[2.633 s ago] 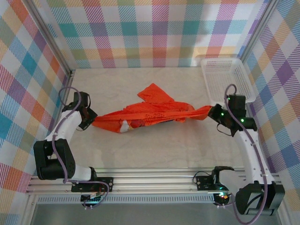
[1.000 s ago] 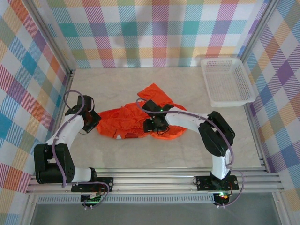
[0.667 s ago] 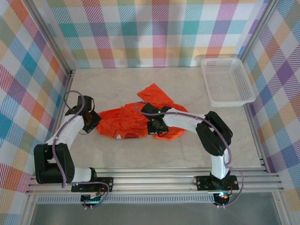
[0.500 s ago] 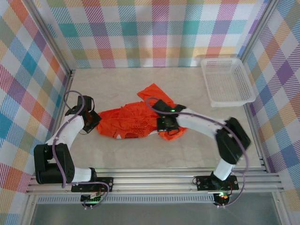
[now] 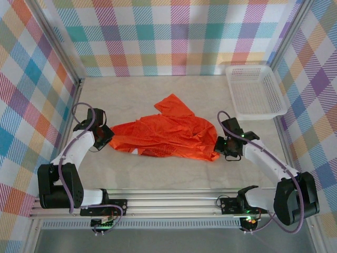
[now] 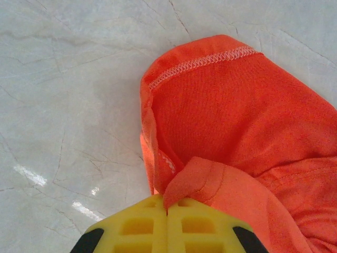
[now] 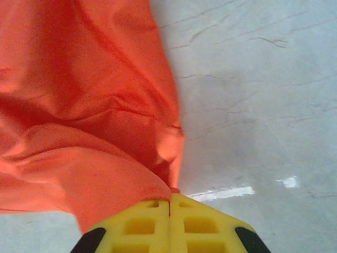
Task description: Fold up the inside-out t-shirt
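Observation:
The orange-red inside-out t-shirt (image 5: 168, 134) lies stretched across the middle of the table, one flap (image 5: 174, 105) pointing toward the back. My left gripper (image 5: 108, 138) is shut on its left end, where a stitched hem (image 6: 202, 62) shows. The yellow left fingers (image 6: 131, 226) pinch a fold of the t-shirt (image 6: 221, 137). My right gripper (image 5: 217, 147) is shut on the right end of the cloth. Its yellow fingers (image 7: 210, 226) clamp an edge of the t-shirt (image 7: 79, 105) that fans out to the left above the marble top.
A white plastic basket (image 5: 266, 108) sits at the back right corner. Checked walls enclose the pale marble table (image 5: 131, 89), and a metal rail (image 5: 174, 203) runs along the near edge between the arm bases.
My right gripper closed on the shirt near the middle and pulled its right end out toward the right, spreading the bunched cloth wider. The left gripper stayed shut on the left end.

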Robot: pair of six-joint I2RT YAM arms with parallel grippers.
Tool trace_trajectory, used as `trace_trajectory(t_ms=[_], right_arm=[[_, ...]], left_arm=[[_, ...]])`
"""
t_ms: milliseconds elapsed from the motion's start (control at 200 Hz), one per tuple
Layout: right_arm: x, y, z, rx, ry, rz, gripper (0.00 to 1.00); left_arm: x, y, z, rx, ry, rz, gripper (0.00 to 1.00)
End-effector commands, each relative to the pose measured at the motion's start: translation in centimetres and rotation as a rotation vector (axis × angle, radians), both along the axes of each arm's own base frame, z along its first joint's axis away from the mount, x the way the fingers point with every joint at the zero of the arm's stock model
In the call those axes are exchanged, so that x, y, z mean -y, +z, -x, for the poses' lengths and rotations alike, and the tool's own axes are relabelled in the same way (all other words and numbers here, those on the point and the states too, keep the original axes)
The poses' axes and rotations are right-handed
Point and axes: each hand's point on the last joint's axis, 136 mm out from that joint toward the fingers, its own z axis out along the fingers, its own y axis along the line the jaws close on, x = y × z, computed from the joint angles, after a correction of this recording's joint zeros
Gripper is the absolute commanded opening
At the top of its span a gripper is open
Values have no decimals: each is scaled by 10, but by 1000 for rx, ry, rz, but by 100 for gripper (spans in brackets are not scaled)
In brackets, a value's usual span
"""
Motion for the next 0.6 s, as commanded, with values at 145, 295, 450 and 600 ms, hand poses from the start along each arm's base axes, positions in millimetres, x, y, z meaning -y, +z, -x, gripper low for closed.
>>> trace_trajectory(t_ms=[145,295,450,600], right_arm=[[-21,41,-40,92,13,-119,0],[-10,95,-81,216,-22,-144,0],[19,183,-127,385,-82,-180,0],[57,265,-149,532,-149,-209,0]], left_arm=[[5,21,-7,33,-28,-3,0],[0,68,-31,91,-52,-44,0],[-11,156,-63,236,-18,-78,0],[-31,249,-89,431,34,-88,0]])
